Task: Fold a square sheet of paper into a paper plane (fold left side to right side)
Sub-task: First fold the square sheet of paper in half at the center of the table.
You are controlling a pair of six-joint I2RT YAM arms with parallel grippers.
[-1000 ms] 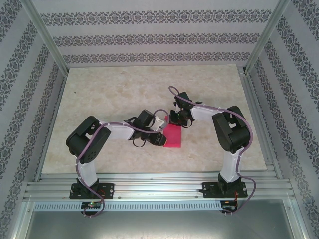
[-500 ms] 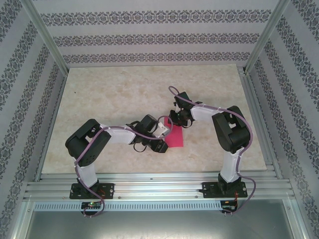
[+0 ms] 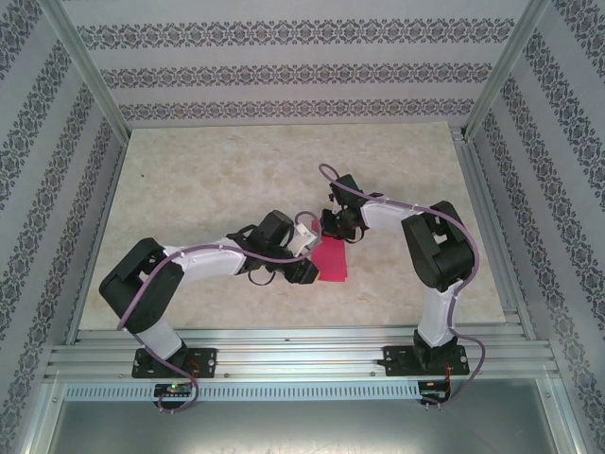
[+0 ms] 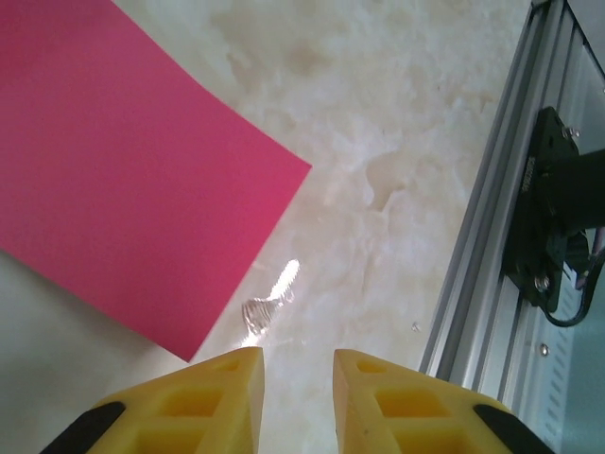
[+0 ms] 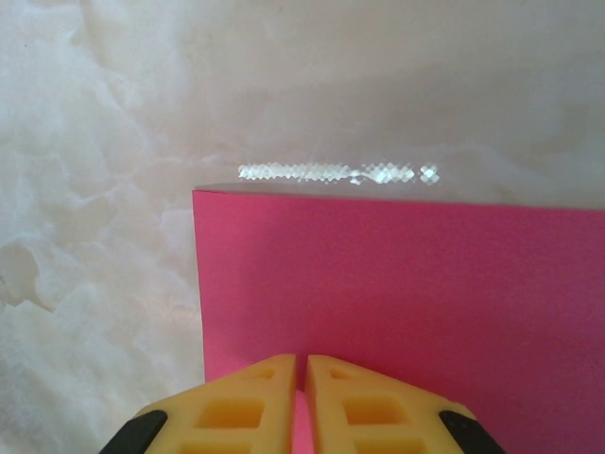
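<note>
Pinning 1 edge while the other arm creases looks the best way to fold. From above, the square sheet of paper lies flat on the table, reaching nearward from under the right gripper; the left gripper sits near-left of that gripper, beside the sheet. Left wrist: jaws slightly parted, empty, sheet just ahead-left. Right wrist: jaws clenched, tips on the sheet; pinching or pressing, I cannot tell.

text: none legible | labels: none | numbers: none | signs: none
</note>
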